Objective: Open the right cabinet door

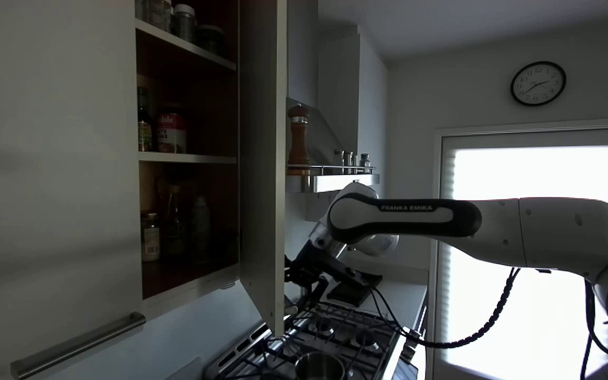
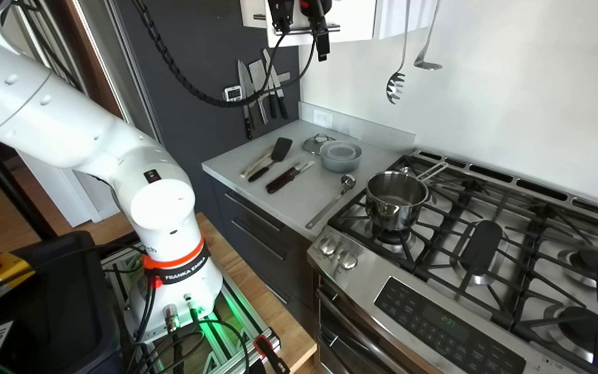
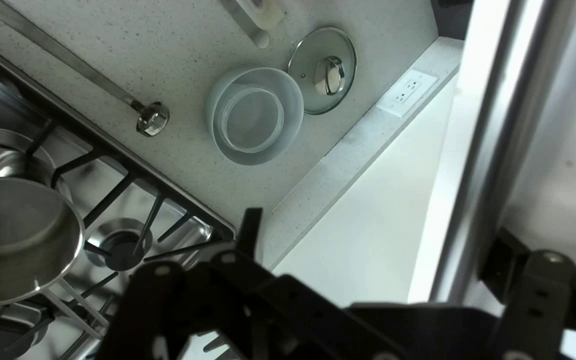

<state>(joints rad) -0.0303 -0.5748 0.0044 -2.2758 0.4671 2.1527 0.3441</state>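
The right cabinet door [image 1: 262, 158] stands swung outward from the upper cabinet, seen nearly edge-on in an exterior view. Its front face and lower edge show in an exterior view [image 2: 353, 21], with the silver bar handle [image 2: 301, 31] near the bottom. In the wrist view the door face [image 3: 568, 125] and the bar handle [image 3: 490, 135] are close on the right. My gripper [image 3: 378, 235] is open, its fingers wide apart, with the handle between them and nearer the right finger. Contact cannot be told. The gripper [image 1: 296, 282] is partly hidden behind the door edge in an exterior view.
The wider pale panel [image 1: 50, 174] with a longer bar handle [image 1: 79, 345] is shut. Open shelves [image 1: 188, 158] hold jars and bottles. A pepper mill [image 1: 298, 137] stands on a rail shelf beyond the door. Below are the stove [image 2: 465, 291], a saucepan [image 2: 395, 200] and bowls [image 2: 340, 156].
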